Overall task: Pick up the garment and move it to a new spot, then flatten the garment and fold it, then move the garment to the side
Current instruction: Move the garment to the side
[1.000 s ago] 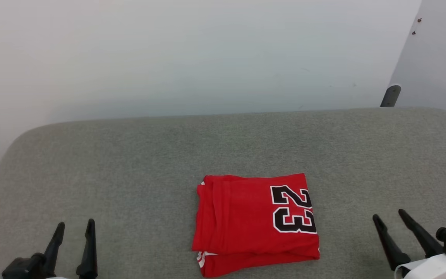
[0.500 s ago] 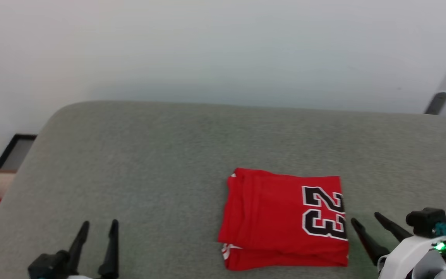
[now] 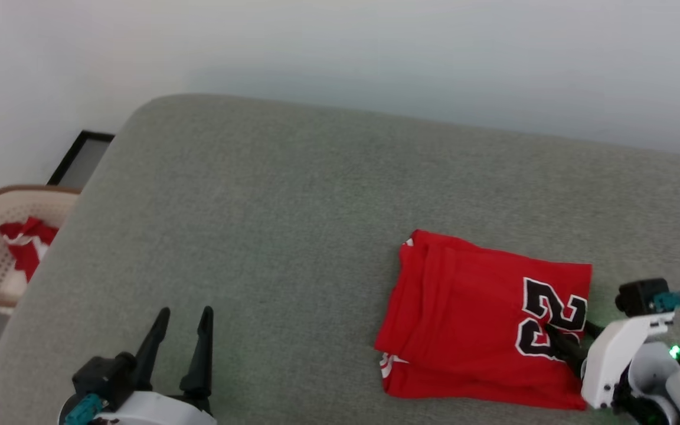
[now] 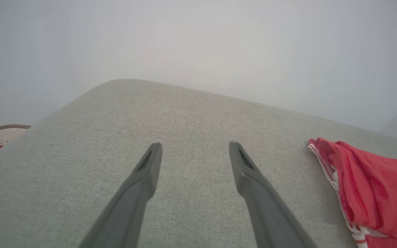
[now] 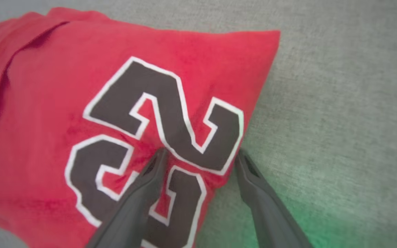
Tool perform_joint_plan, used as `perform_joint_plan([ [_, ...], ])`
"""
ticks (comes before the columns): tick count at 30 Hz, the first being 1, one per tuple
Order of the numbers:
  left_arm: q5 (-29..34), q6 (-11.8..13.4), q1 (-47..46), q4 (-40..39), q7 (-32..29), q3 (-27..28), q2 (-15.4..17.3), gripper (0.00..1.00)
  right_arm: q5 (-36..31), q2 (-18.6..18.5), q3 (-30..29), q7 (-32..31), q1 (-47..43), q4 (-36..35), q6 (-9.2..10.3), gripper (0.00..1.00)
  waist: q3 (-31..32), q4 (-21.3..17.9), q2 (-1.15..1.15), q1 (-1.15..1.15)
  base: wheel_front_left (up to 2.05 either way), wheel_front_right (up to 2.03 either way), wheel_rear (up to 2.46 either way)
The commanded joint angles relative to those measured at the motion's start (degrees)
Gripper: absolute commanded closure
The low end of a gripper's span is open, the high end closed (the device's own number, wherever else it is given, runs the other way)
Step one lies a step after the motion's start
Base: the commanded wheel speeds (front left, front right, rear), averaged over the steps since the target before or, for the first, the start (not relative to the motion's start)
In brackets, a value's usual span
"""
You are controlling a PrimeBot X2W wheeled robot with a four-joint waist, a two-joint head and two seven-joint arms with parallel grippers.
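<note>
While it is lying folded into a neat square, the garment (image 3: 470, 319) is resting flat on the grey cloth-covered tabletop (image 3: 293, 224), over on the right side and close to the front edge. It is a red jersey, and a big black number 23 (image 3: 552, 319) with white edges is showing on top, near its right side. A bit of white and red stripe trim is peeking out at its lower left corner.

The right end effector (image 3: 569, 326) is reaching over the right edge of the garment (image 5: 47, 120) with its two dark fingers spread wide apart, gripping nothing. In the right wrist view, the right end effector (image 5: 201, 152) is standing across that edge: one fingertip is sitting on the number, where the cloth is puckering a little, and the other is pointing at the bare tabletop just beside the garment. A green light (image 3: 675, 353) is glowing on that wrist.

The left end effector (image 3: 185, 311) is hanging over bare tabletop, well apart from the garment, and it is open and empty too. In the left wrist view, the left end effector (image 4: 195, 145) is pointing across the tabletop, with the garment (image 4: 374, 193) off to one side.

Past the left end of the tabletop, a beige basket (image 3: 27, 192) is sitting lower down, and a red cloth (image 3: 24, 242) is lying inside it. A pale wall (image 3: 375, 47) is standing behind everything.
</note>
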State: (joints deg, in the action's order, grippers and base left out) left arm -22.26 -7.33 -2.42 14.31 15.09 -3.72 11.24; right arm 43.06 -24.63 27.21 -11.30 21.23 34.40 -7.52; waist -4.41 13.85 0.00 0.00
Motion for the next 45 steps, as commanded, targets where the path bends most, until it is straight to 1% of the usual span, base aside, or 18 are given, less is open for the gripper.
perform_joint_plan([
  [1, -0.43, -0.23, -0.65, 0.21, 0.02, -0.18, -0.10, 0.00, 0.52, 0.41, 0.44, -1.17, 0.60, 0.65, 0.06, 0.00, -1.89, 1.97, 0.00, 0.00, 0.00, 0.00, 0.00],
  [3, -0.73, -0.23, -1.03, 0.39, 0.02, -0.32, -0.44, 0.00, 1.18, 1.29, 1.08, -4.22, 1.03, 1.89, 0.04, 0.00, -2.19, 2.31, 0.00, 0.00, 0.00, 0.00, 0.00],
  [4, -0.74, -0.23, -1.19, 0.43, 0.03, -0.44, -0.60, 0.00, 1.41, 1.43, 1.72, -5.80, 1.32, 2.31, 0.01, 0.58, -2.33, 2.45, 0.00, 0.00, 0.00, 0.00, 0.00],
  [5, -0.73, -0.23, -1.25, 0.53, 0.02, -0.53, -0.66, 0.00, 1.71, 1.59, 2.27, -7.11, 1.49, 2.49, 0.01, 1.00, -2.44, 2.54, 0.00, 0.00, 0.00, 0.00, 0.00],
  [7, -0.85, -0.23, -1.49, 0.65, 0.02, -0.62, -0.77, 0.00, 2.81, 1.82, 3.06, -8.81, 1.90, 1.77, 0.00, 1.00, -2.68, 2.70, 0.00, 0.00, 0.00, 0.00, 0.00],
  [11, -0.86, -0.23, -1.91, 0.65, 0.02, -0.54, -0.83, 0.00, 2.49, -0.19, 3.52, -9.35, 3.92, -0.22, 0.02, 1.00, -3.26, 2.51, 0.00, 0.00, 0.00, 0.00, 0.00],
  [15, -0.47, -0.23, -2.37, -0.09, 0.03, -0.57, -0.55, 0.00, 1.35, -3.69, 3.70, -9.34, 5.67, -3.58, 0.06, 1.00, -3.91, 1.51, 0.00, 0.00, 0.00, 0.00, 0.00],
  [18, -0.43, -0.23, -2.77, -0.67, 0.02, -0.65, -0.33, 0.00, 0.57, -6.35, 3.28, -9.84, 6.59, -6.17, 0.07, 1.00, -4.33, 0.05, 0.00, 0.00, 0.00, 0.00, 0.00],
  [25, -0.11, -0.23, -5.35, -1.66, 0.02, -2.01, 0.99, 0.00, -0.01, -12.70, 2.37, -11.82, 7.83, -11.87, 0.07, 1.00, -6.22, -5.67, 0.00, 0.00, 0.00, 0.00, 0.00],
  [26, 0.01, -0.23, -5.80, -1.67, 0.02, -2.24, 1.31, 0.00, -0.09, -13.28, 2.37, -12.09, 8.08, -12.51, 0.06, 1.00, -6.56, -6.80, 0.00, 0.00, 0.00, 0.00, 0.00],
  [27, 0.03, -0.23, -7.03, -1.61, 0.02, -2.72, 1.81, 0.00, -0.35, -14.74, 2.22, -12.70, 8.84, -13.64, 0.06, 1.00, -7.25, -8.99, 0.00, 0.00, 0.00, 0.00, 0.00],
  [28, 0.08, -0.23, -7.70, -1.63, 0.03, -3.27, 2.01, 0.00, -0.36, -15.55, 2.14, -12.81, 9.21, -14.10, 0.06, 1.00, -7.60, -10.00, 0.00, 0.00, 0.00, 0.00, 0.00],
  [31, 0.11, -0.22, -9.11, -1.77, 0.02, -3.70, 2.93, 0.00, -0.25, -16.86, 2.31, -13.48, 10.80, -15.44, 0.06, 1.00, -8.77, -13.80, 0.00, 0.00, 0.00, 0.00, 0.00],
  [34, 0.17, -0.20, -10.94, -2.01, 0.02, -4.73, 3.64, 0.00, -0.78, -18.74, 2.99, -13.58, 12.85, -15.58, 0.06, 1.00, -9.98, -17.24, 0.00, 0.00, 0.00, 0.00, 0.00],
  [38, -0.08, -0.20, -12.87, -2.15, 0.02, -5.76, 4.67, 0.00, -1.05, -21.07, 5.37, -12.87, 16.46, -15.18, 0.06, 1.00, -11.60, -21.39, 0.00, 0.00, 0.00, 0.00, 0.00],
  [42, -0.16, -0.20, -15.26, -1.91, 0.02, -7.71, 5.26, 0.00, -1.89, -23.98, 8.33, -10.12, 20.09, -13.60, 0.07, 1.00, -13.30, -24.02, 0.00, 0.00, 0.00, 0.00, 0.00],
  [45, -0.07, -0.20, -16.80, -1.60, 0.02, -9.16, 5.70, 0.00, -2.95, -25.99, 10.65, -6.54, 23.04, -11.22, 0.07, 1.00, -14.58, -25.07, 0.00, 0.00, 0.00, 0.00, 0.00],
])
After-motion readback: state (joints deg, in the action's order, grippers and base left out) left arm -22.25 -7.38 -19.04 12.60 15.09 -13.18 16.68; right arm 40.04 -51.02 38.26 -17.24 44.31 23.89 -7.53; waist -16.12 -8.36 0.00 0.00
